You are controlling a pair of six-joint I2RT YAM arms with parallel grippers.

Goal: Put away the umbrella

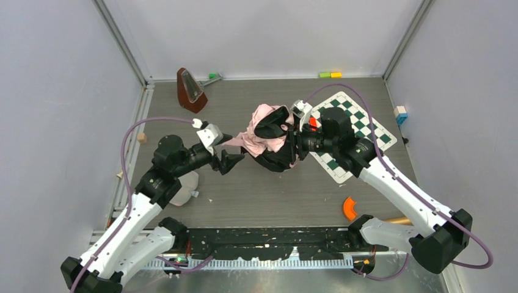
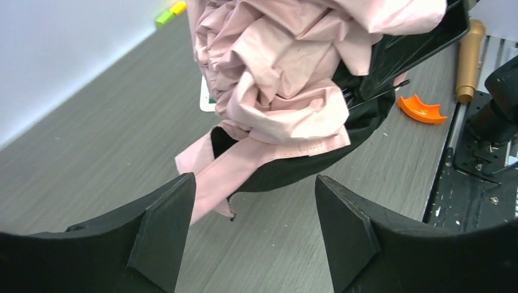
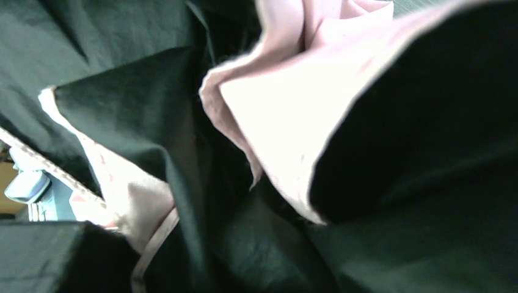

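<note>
The umbrella (image 1: 259, 131) is a crumpled bundle of pale pink and black fabric at the middle of the table. In the left wrist view the umbrella (image 2: 275, 79) hangs just ahead, with a pink flap drooping toward the table. My left gripper (image 1: 229, 162) is open right beside the bundle's left edge. Its fingers (image 2: 165, 226) stand apart over bare table and the end of the pink flap reaches in between them. My right gripper (image 1: 297, 141) is pushed into the bundle from the right and holds it. Its wrist view is filled with umbrella (image 3: 293, 104) folds that hide the fingers.
A brown wedge-shaped object (image 1: 190, 90) stands at the back left. A green-and-white chequered mat (image 1: 354, 131) lies under the right arm. An orange curved piece (image 1: 349, 208) and a wooden handle (image 2: 469, 61) lie near the front right. A white object (image 1: 183, 188) sits by the left arm.
</note>
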